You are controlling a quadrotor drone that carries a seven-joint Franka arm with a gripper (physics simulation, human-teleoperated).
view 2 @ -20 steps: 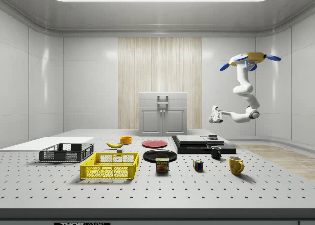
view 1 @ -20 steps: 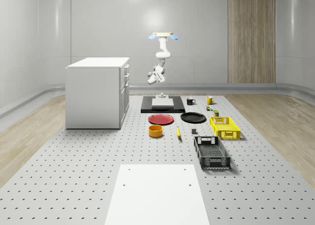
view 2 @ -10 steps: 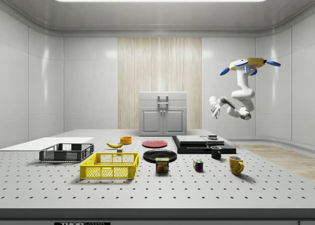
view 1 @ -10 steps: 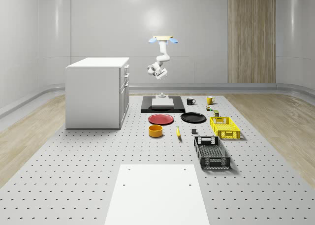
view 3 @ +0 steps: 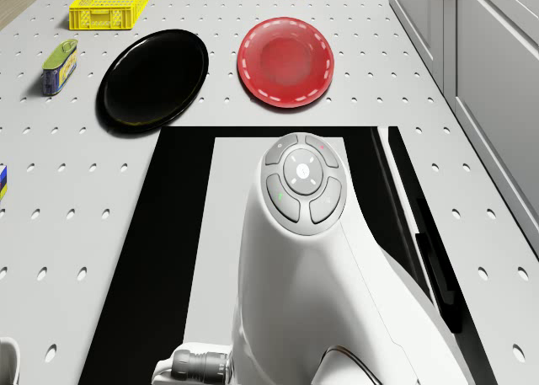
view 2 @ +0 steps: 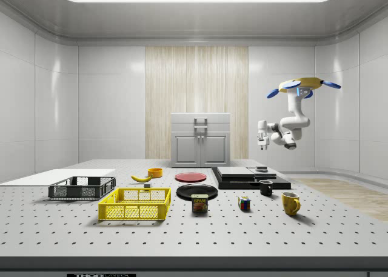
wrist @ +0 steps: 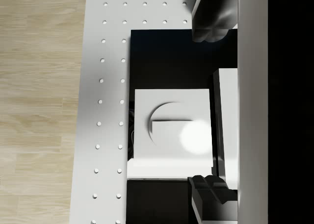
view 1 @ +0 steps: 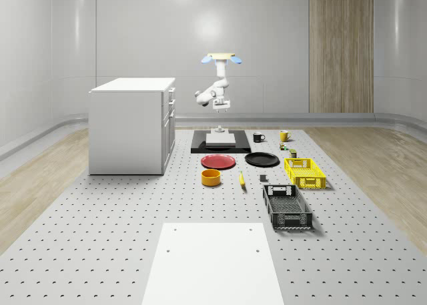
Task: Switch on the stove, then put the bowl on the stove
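The stove [view 1: 220, 142] is a black slab with a grey plate at the table's far end, also seen as stove [view 2: 250, 177] and stove [view 3: 160, 259]. Its white switch box [wrist: 169, 131] with a round knob sits at the back end, switch box [view 1: 217, 129]. The drone [view 1: 223, 57] hovers over that end, drone [view 2: 303, 84]. My gripper [view 2: 262, 145] hangs pointing down, well above the switch box, open and holding nothing; in the wrist view the gripper [wrist: 213, 111] has its fingertips [wrist: 211, 23] wide apart. The orange bowl [view 1: 211, 177] stands on the table nearer the front, bowl [view 2: 155, 172].
A white cabinet [view 1: 132, 125] stands at the whole-scene view's left of the stove. A red plate [view 3: 285, 61] and a black plate [view 3: 152, 80] lie just before the stove. Two mugs [view 1: 259, 137], a yellow crate [view 1: 304, 172], a black crate [view 1: 287, 207] and a banana [view 1: 241, 179] lie to the right.
The arm has folded up under the drone and the gripper has turned from level to pointing down. The drone has sunk a little. The bowl has not moved.
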